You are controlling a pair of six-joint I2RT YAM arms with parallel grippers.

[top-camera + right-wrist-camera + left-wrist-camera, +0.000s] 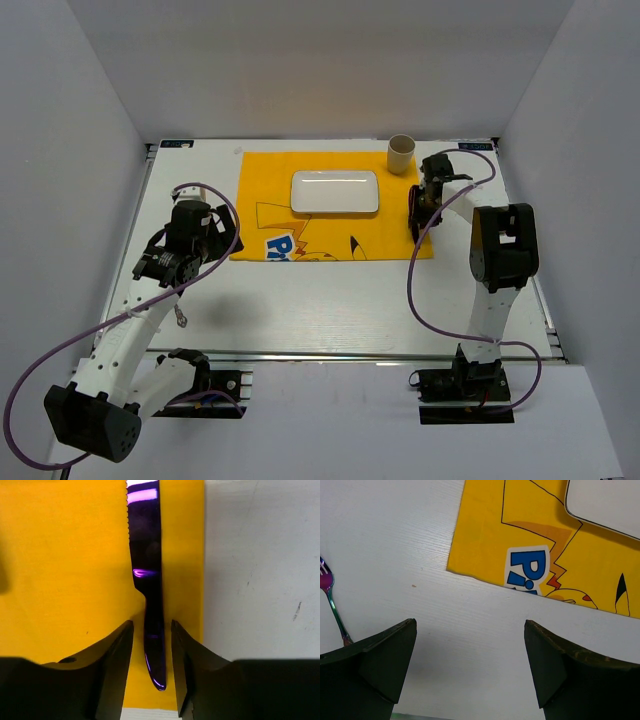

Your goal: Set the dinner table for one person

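Observation:
The white dinner table (330, 310) carries a yellow cartoon-printed mat (330, 235) with a white rectangular plate (334, 192) on it. A purple knife (145, 555) lies flat on the mat along its right edge. My right gripper (152, 625) is low over the knife, one finger on each side of the handle, with a small gap on both sides; in the top view it (418, 232) is at the mat's right edge. My left gripper (470, 625) is wide open and empty over bare table by the mat's near-left corner (222, 232). An iridescent fork (331, 602) lies to its left.
A tan paper cup (401, 153) stands upright at the mat's far right corner, just behind the right arm. White walls close in the table on three sides. A metal rail (350, 355) runs along the near edge.

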